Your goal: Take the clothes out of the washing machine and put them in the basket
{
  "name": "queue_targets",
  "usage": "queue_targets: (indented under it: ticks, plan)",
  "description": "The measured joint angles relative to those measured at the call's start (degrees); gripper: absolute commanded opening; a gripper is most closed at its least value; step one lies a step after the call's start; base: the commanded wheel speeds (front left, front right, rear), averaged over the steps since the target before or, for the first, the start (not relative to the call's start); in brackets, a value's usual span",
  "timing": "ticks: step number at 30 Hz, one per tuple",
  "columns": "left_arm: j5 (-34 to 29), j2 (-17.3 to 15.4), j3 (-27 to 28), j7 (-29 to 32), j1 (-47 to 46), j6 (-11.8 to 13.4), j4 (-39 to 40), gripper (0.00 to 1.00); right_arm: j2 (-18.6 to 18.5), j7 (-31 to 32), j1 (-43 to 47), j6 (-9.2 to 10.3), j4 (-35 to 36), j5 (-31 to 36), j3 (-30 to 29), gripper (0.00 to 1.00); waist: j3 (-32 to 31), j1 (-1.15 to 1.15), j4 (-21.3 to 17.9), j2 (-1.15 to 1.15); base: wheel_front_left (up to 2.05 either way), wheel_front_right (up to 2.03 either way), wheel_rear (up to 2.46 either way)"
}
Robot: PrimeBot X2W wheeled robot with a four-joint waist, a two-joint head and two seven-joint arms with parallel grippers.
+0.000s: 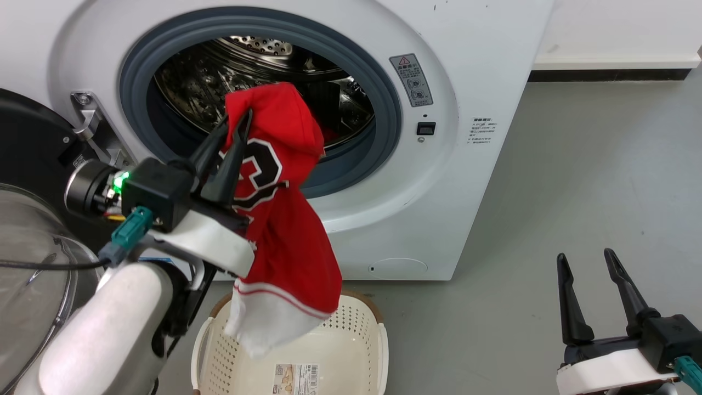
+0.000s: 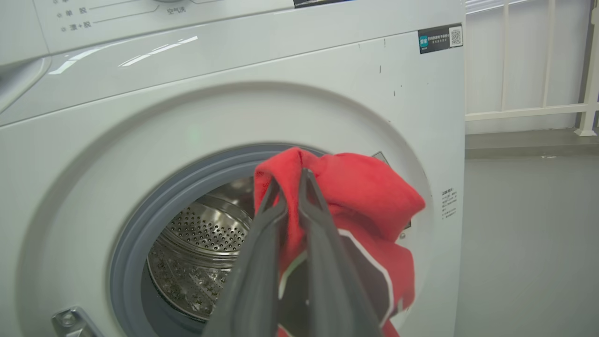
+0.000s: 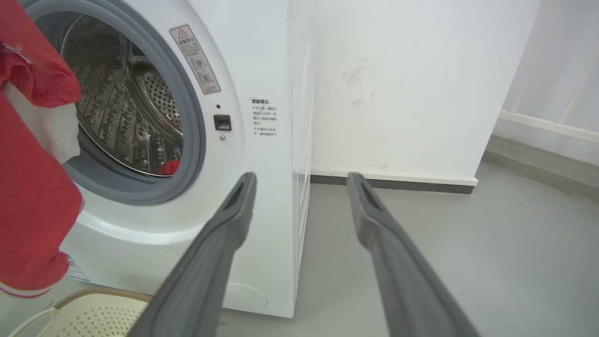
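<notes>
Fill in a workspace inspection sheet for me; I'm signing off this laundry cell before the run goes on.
Surface: grey floor, with the machine and basket standing on it.
Job's things: washing machine with its door open; red and white garment out of the drum, its hem hanging over the basket; some red fabric at the drum's bottom.
Clutter: nothing seen.
Grippers: left gripper shut on the garment; right gripper open, holding nothing.
Cables: dark cable beside the left forearm; teal plug at the wrist.
Surroundings: white wall with dark skirting; white railing.
</notes>
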State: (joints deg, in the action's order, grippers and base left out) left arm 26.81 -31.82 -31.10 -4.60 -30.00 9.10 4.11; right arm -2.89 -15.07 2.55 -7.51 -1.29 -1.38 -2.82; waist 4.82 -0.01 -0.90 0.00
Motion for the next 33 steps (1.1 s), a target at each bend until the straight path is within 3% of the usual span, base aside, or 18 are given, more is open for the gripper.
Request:
queue_targets:
  ticks: [7, 15, 23, 33]
  plan:
    - [0.8, -1.7, -1.1, 1.7, 6.2, 1.5, 4.6, 0.00, 0.0, 0.0, -0.3, 0.00, 0.1, -0.1, 0.1, 1.00, 1.7, 0.00, -0.2, 0.00, 0.00, 0.00, 0.00]
    - [2.2, -1.7, -3.8, 1.6, 11.9, 0.9, 1.6, 0.00, 0.0, 0.0, -2.6, 0.00, 0.7, 0.0, -0.3, 1.00, 6.0, 0.01, -1.0, 0.00, 0.00, 0.00, 0.00]
    - [3.6, 1.0, -6.4, 0.3, 11.9, -2.7, -9.1, 0.00, 0.0, 0.0, -7.3, 0.00, 1.9, 0.3, -0.9, 1.00, 13.7, 0.01, -2.2, 0.00, 0.00, 0.00, 0.00]
    - [3.9, 6.2, -9.2, -0.7, 3.0, -9.0, -29.8, 0.00, 0.0, 0.0, -13.9, 0.00, 3.4, -1.4, -1.0, 1.00, 26.0, 0.02, -4.1, 0.00, 0.00, 0.00, 0.00]
